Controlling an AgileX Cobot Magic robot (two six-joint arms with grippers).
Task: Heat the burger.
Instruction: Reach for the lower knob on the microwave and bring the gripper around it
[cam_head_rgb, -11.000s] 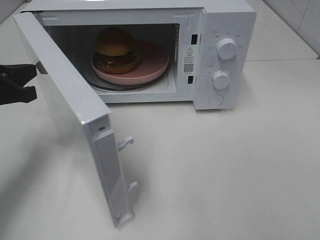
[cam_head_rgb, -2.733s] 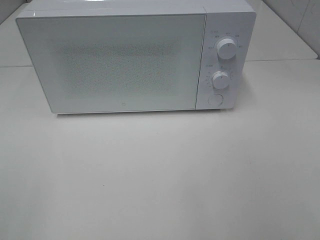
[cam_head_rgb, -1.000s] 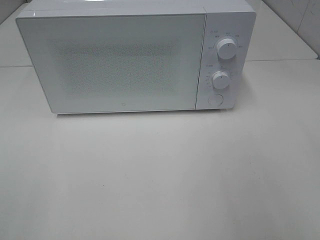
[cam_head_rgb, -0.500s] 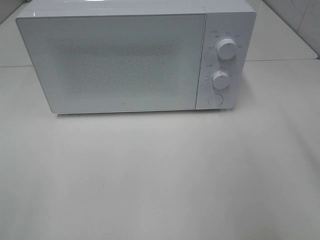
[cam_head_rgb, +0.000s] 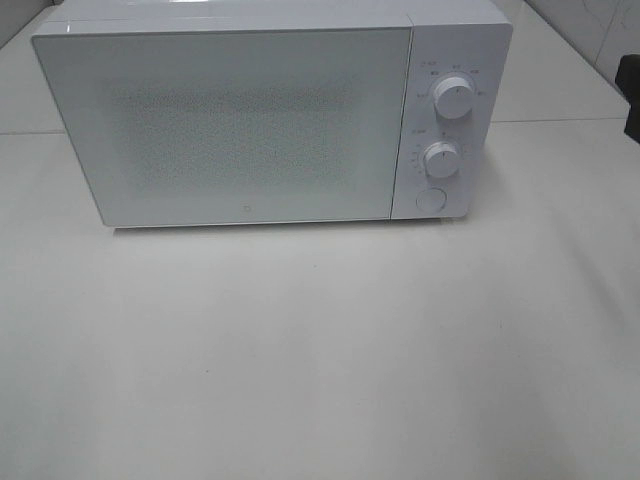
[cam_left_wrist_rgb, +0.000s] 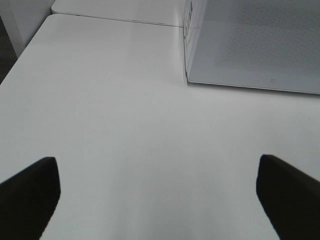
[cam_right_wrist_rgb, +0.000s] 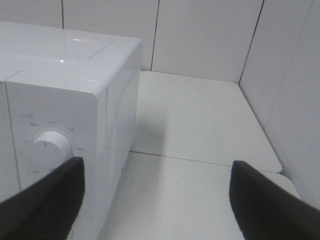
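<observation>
Right claw (cam_right_wrist_rgb: 156, 192) newly near microwave (cam_head_rgb: 250, 120), jaws apart

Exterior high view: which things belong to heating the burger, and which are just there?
For the job: microwave, door shut; upper knob; lower knob; right gripper, open near the knobs.
Just there: table; tiled wall.

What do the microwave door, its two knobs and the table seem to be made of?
Microwave door: probably glass, glossy white, with a fine dotted screen in it.
Upper knob and lower knob: likely white plastic, smooth, soft sheen.
Table: off-white, smooth, faintly reflective; perhaps laminate, not certain.
</observation>
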